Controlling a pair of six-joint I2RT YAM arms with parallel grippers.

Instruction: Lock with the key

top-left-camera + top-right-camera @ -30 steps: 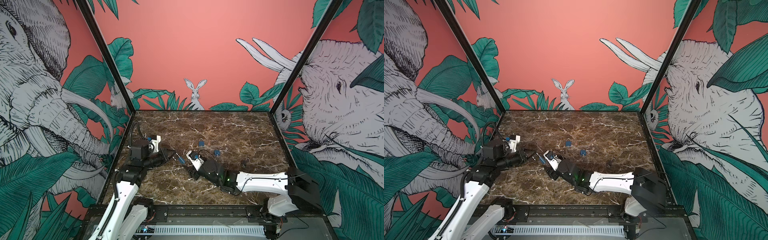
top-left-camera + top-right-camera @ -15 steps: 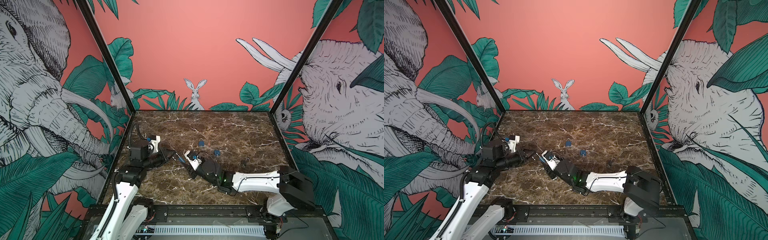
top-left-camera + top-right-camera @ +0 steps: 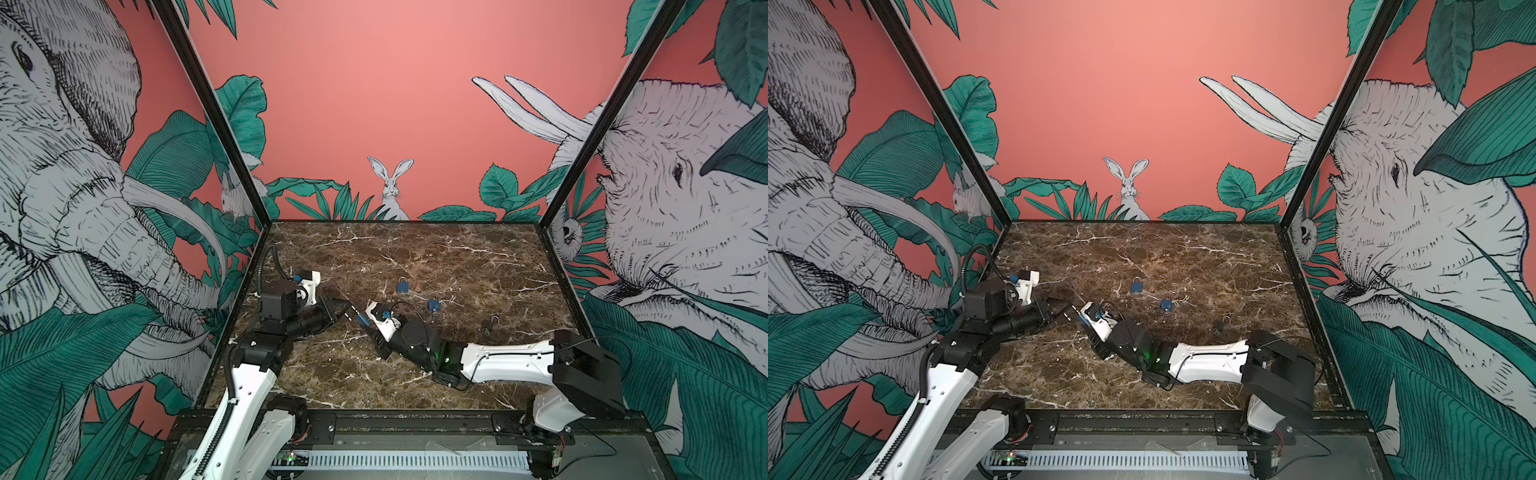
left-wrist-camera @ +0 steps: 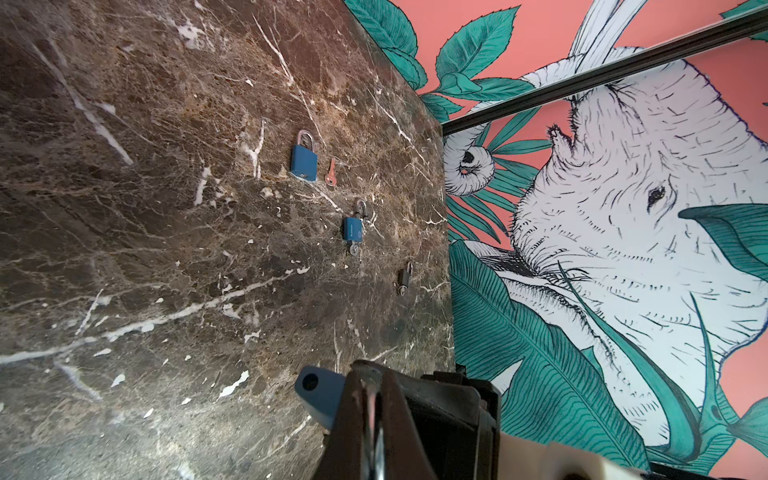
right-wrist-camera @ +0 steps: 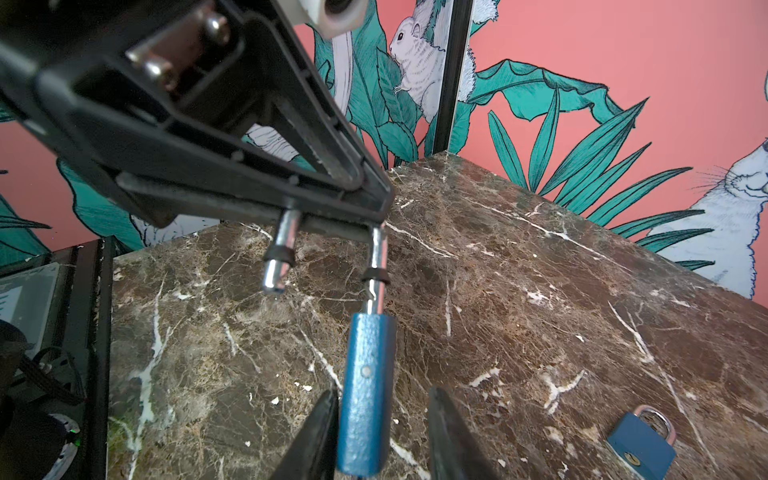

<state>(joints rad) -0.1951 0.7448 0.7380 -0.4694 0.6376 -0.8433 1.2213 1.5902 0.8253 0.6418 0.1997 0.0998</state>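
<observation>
Bright, even, diffuse light; shadows on the bench (image 3: 415,257) are soft and faint. Frame posts (image 3: 216,112) splay outward in both top views, a wide-angle stretch. In the right wrist view, the close left gripper (image 5: 332,222) is blurred.

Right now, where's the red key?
The red key lies on the table near its middle, in a top view just right of the farthest blue padlock.

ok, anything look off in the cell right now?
The blue padlock in the left gripper: shackle open, body hanging off one leg, other leg free. Also a reddish key lies loose beside the far blue padlock.
</observation>
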